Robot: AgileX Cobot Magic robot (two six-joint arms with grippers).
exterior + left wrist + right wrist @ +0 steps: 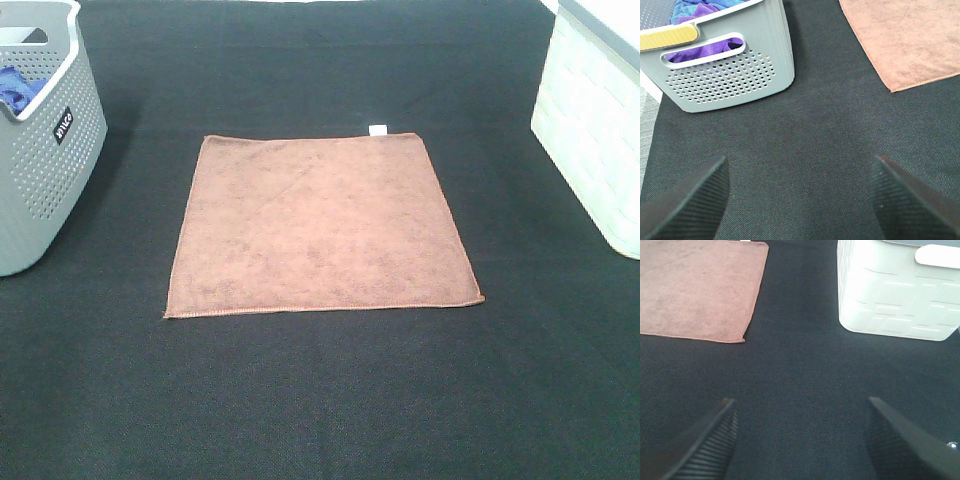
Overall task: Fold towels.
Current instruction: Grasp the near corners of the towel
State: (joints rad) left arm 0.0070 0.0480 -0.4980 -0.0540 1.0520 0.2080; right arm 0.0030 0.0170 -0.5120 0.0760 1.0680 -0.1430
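- The reddish-brown towel (322,225) lies flat and unfolded in the middle of the black table (320,400), its white tag (378,130) on the far edge.
- My left pincer (800,159) hangs over bare table near the left edge, jaws wide apart, holding nothing.
- My right pincer (800,400) does likewise near the right edge.
- A grey basket (45,150) of blue and purple cloths sits at the far left corner, and a white basket (590,130) at the far right.

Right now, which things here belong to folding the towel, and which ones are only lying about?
For the job: the reddish-brown towel, flat and unfolded; the left claw, open; the right claw, open.
Only lying about: the grey basket holding blue and purple cloths; the white bin; the black mat.
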